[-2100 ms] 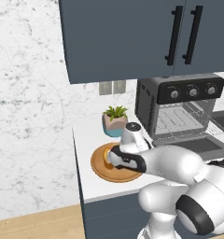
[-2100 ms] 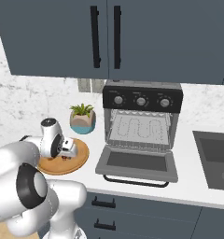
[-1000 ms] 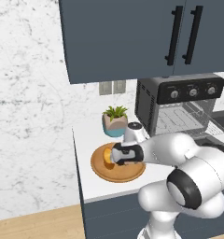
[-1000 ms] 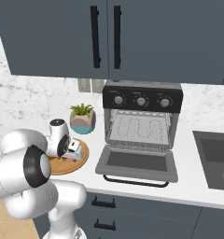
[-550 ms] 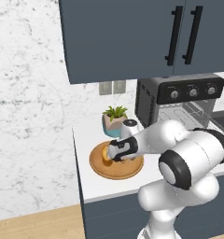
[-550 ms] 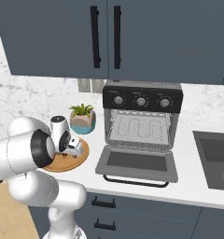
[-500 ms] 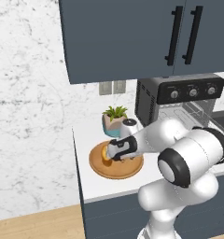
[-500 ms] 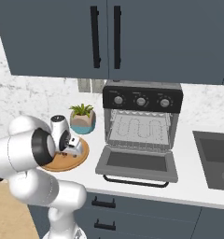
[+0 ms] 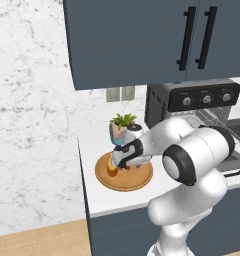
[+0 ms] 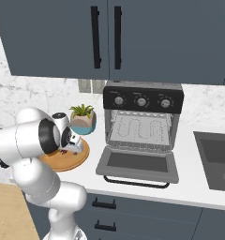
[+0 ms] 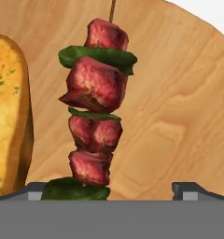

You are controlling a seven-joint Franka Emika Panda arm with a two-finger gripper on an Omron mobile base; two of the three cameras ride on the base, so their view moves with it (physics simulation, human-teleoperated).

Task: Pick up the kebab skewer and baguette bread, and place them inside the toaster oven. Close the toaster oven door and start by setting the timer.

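Observation:
The kebab skewer (image 11: 97,107), red meat chunks with green slices on a thin stick, lies on a round wooden plate (image 11: 179,102). The golden baguette bread (image 11: 9,116) lies beside it on the same plate. My gripper (image 11: 111,191) is open and very close above the skewer, its fingertips (image 11: 191,189) wide apart on either side of the skewer's near end. From the base, the gripper (image 9: 123,162) hangs low over the plate (image 9: 137,181), next to the bread (image 9: 112,166). The toaster oven (image 10: 142,101) stands to the right, its door (image 10: 138,164) folded down open, its wire rack bare.
A small potted plant (image 10: 83,119) stands just behind the plate (image 10: 63,161). Dark cabinets hang above the counter. A sink (image 10: 217,159) lies right of the oven. The counter's left edge is close to the plate.
The hand has moved a little back, toward the wall, still over the plate and skewer. The jaws have stayed open. Plate and food have shifted slightly back; the oven has not moved.

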